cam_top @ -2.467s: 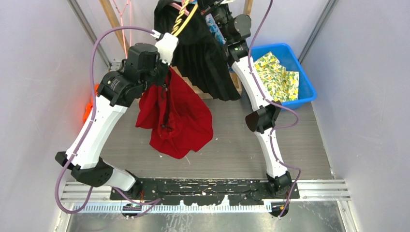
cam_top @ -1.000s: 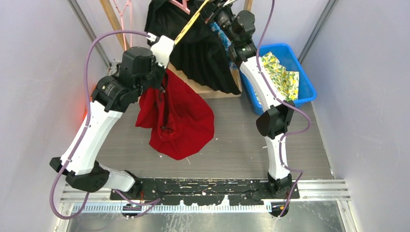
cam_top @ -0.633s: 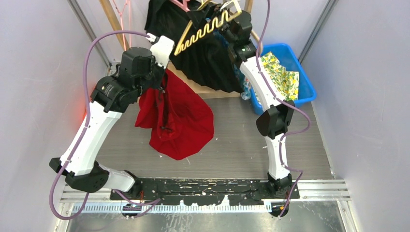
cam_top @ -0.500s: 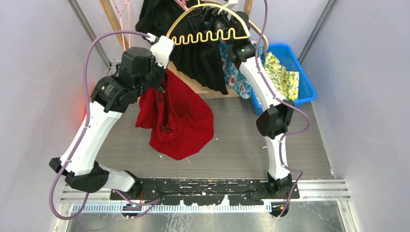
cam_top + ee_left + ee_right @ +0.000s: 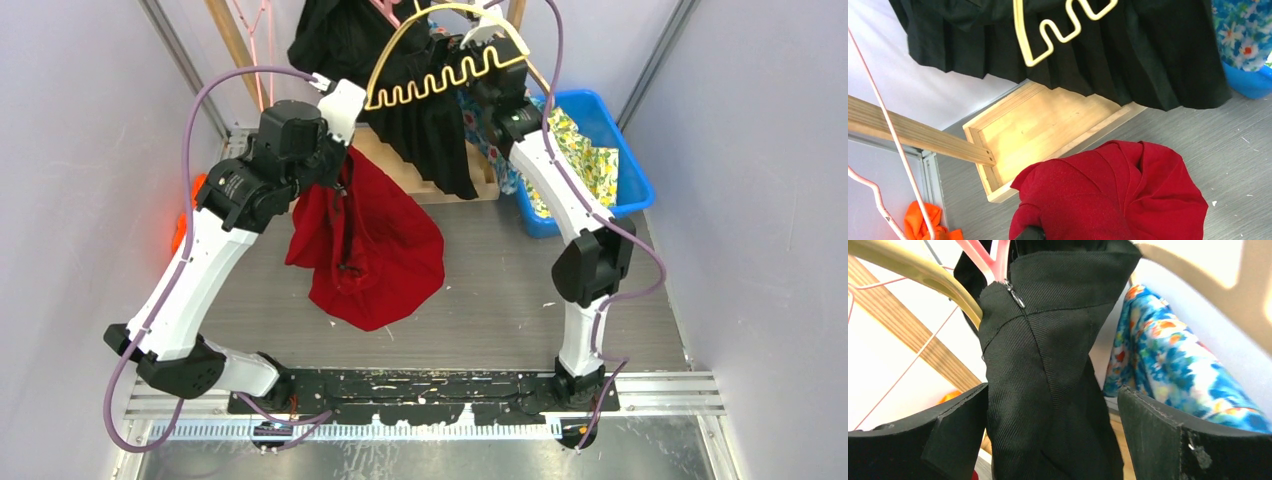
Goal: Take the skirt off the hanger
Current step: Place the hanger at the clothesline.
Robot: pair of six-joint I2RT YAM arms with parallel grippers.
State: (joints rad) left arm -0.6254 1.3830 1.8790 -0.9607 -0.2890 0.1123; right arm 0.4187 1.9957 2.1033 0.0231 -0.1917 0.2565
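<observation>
red skirt of soft bunched cloth hangs from the left gripper, which is clamped on the gathered top. the folds cover the jaws themselves, and only a dark finger tip peeps out under the cloth in the left wrist view. the skirt is clear of the pale yellow plastic hanger with the wavy lower bar and droops above the grey ribbed table; whether its hem touches the table i cannot tell.

the hanger is up at the back, bare, tilted with its right end higher, close by the right gripper. that gripper's black fingers stand wide apart with nothing pinched between them. straight beyond them hangs a black pleated skirt on a pink hanger, and the yellow hanger's arch crosses above.

a blue flowered cloth hangs just to the right of the black skirt. a light wooden stand base sits below the black skirt, behind the red one. at the right of the table stands a blue plastic bin with a yellow patterned cloth in it. an orange cloth lies at the left edge.
</observation>
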